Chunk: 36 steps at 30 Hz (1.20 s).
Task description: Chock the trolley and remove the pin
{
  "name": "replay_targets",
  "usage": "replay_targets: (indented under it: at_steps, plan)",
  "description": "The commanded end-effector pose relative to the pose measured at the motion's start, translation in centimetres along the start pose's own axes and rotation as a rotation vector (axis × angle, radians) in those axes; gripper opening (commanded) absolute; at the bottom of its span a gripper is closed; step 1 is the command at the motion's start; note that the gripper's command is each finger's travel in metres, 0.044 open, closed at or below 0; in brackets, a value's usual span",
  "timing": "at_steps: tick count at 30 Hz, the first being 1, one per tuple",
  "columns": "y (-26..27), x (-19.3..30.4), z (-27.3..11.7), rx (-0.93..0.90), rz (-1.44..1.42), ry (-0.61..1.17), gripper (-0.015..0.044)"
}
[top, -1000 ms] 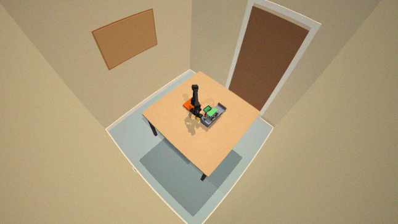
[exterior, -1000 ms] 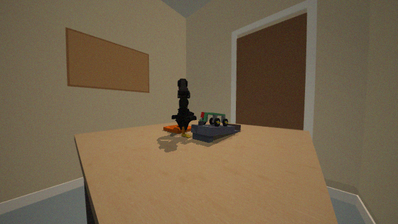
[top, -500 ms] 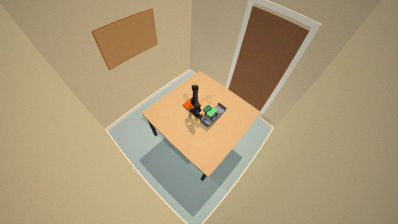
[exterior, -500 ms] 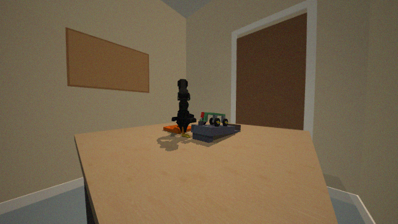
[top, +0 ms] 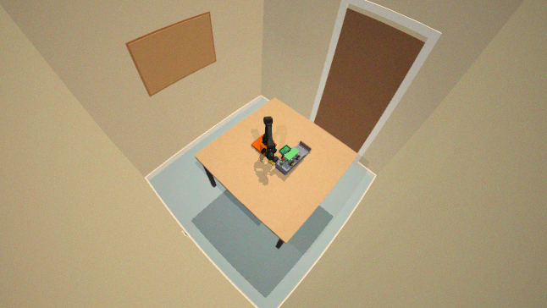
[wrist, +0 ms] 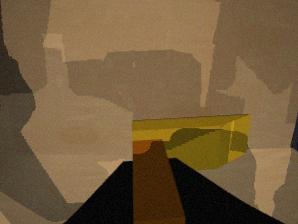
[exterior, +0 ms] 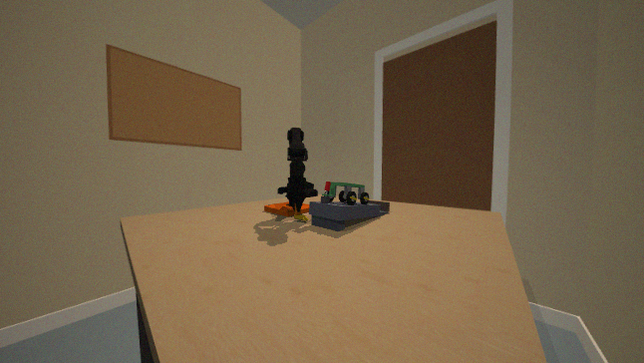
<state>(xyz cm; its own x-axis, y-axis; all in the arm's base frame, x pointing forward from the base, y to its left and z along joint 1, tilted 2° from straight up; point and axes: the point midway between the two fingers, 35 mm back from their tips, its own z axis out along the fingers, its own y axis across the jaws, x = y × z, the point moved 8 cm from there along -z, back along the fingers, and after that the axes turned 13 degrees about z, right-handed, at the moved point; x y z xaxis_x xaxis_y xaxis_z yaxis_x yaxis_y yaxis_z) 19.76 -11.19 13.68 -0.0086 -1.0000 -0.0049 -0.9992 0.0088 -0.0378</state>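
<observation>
The yellow chock [top: 272, 162] [exterior: 301, 217] [wrist: 212, 154] is on the table beside the ramp's high end. Its orange handle [wrist: 156, 190] stands between the fingers in the wrist view. My gripper [top: 271, 160] [exterior: 298, 213] [wrist: 149, 168] points down and is shut on that handle. The chock's black base cannot be made out. The green-topped trolley [top: 291, 154] [exterior: 346, 184] stands on the grey ramp [top: 301, 151] [exterior: 326, 208]. The red-headed stop pin [top: 283, 159] [exterior: 327, 185] is upright at its uphill end. The green tray [top: 280, 151] lies behind the ramp; it is hidden in the exterior view.
The orange base plate [top: 257, 145] [exterior: 278, 209] lies under the arm on the wooden table [top: 271, 211] [exterior: 319, 279]. The ramp's raised side is close to the gripper on the right in the top and exterior views. A low end wall closes the ramp's far end.
</observation>
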Motion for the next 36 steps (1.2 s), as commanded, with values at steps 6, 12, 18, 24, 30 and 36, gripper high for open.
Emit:
replay_targets:
  at_steps: [6, 12, 18, 24, 30, 36]
  plan:
    - [0.3, -0.3, -3.2, 0.016, 0.002, 0.014, 0.0000]
    - [0.4, -0.4, -5.0, 0.016, 0.002, 0.014, 0.0000]
    - [0.5, -0.5, -6.8, 0.016, 0.002, 0.014, 0.0000]
    - [0.5, -0.5, -8.6, 0.016, 0.002, 0.014, 0.0000]
    - [0.4, -0.4, -10.4, 0.016, 0.002, 0.014, 0.0000]
    - [0.2, -0.3, -12.2, 0.016, 0.002, 0.015, 0.0000]
